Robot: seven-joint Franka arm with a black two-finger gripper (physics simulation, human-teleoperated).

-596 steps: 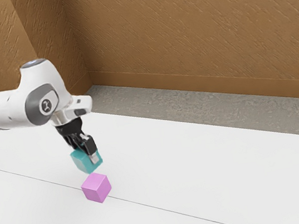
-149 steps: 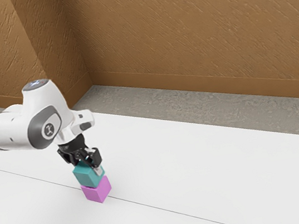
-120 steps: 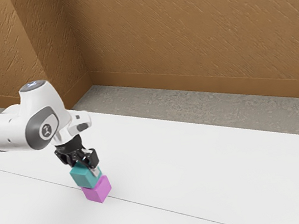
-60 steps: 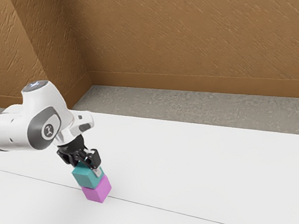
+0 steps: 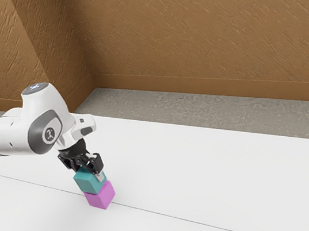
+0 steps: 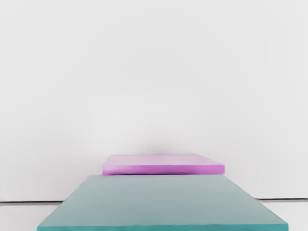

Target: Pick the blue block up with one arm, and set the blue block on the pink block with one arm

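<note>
At the near left of the worktop (image 5: 222,181), the black gripper (image 5: 88,167) points straight down and pinches the upper sides of the blue block (image 5: 89,184) (more teal than blue, really). That block sits on top of the pink block (image 5: 101,196), touching it. The pink one rests on the worktop right by a thin dark line (image 5: 175,216). The white arm (image 5: 17,133) reaches in from the left. Far off, a grey floor strip (image 5: 212,110) meets a brown wall (image 5: 205,26).

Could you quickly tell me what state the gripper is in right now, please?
Gripper: closed on the blue block, which sits on the pink block.
</note>
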